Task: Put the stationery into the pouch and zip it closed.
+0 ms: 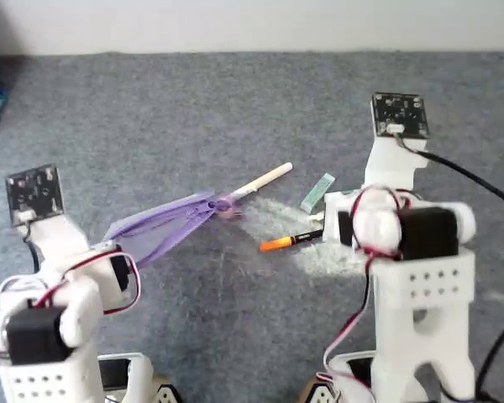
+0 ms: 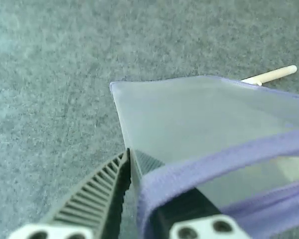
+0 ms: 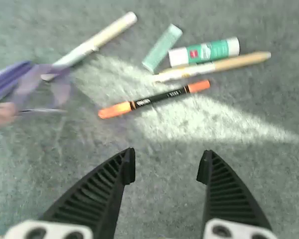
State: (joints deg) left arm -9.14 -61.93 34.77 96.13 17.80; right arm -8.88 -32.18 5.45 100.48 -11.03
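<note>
The left gripper (image 2: 131,160) pinches the thin, probably limp pouch (image 2: 189,119) at its edge; expect sagging. With the right gripper (image 3: 164,167) open, take the light, rigid orange pen (image 3: 154,99) mid-barrel.

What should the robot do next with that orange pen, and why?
Probably lower the right gripper onto the orange pen and close on it. Its jaws are open with nothing between them, the pen lies nearest it, and the left gripper holds the pouch ready.
</note>
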